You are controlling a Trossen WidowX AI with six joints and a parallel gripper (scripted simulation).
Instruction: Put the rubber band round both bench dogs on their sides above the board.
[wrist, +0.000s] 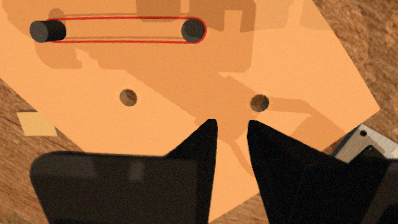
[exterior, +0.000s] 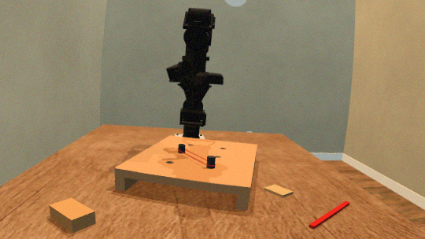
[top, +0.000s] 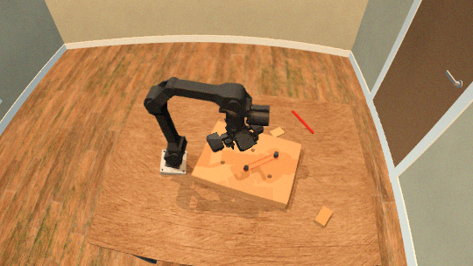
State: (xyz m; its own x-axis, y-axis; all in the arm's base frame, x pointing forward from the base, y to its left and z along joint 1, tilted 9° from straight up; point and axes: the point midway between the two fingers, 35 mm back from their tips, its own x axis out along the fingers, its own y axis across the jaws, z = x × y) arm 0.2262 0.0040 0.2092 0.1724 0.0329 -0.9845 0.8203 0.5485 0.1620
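The wooden board (top: 247, 168) lies flat on the table. Two black bench dogs (wrist: 47, 31) (wrist: 192, 30) stand upright in it. The red rubber band (wrist: 125, 30) runs round the sides of both dogs, above the board; it also shows in the exterior view (exterior: 195, 156). My gripper (wrist: 231, 128) hangs above the board's back left part, well away from the band and the dogs. Its fingers stand a little apart with nothing between them. In the top view the gripper (top: 229, 141) is over the board's back left part.
Three empty dog holes (wrist: 128, 97) (wrist: 259, 103) show in the board. A red stick (top: 302, 122) and a thin block (top: 277, 131) lie behind the board. Another block (top: 323, 215) lies to its front right. The arm's base plate (top: 173, 163) is at its left.
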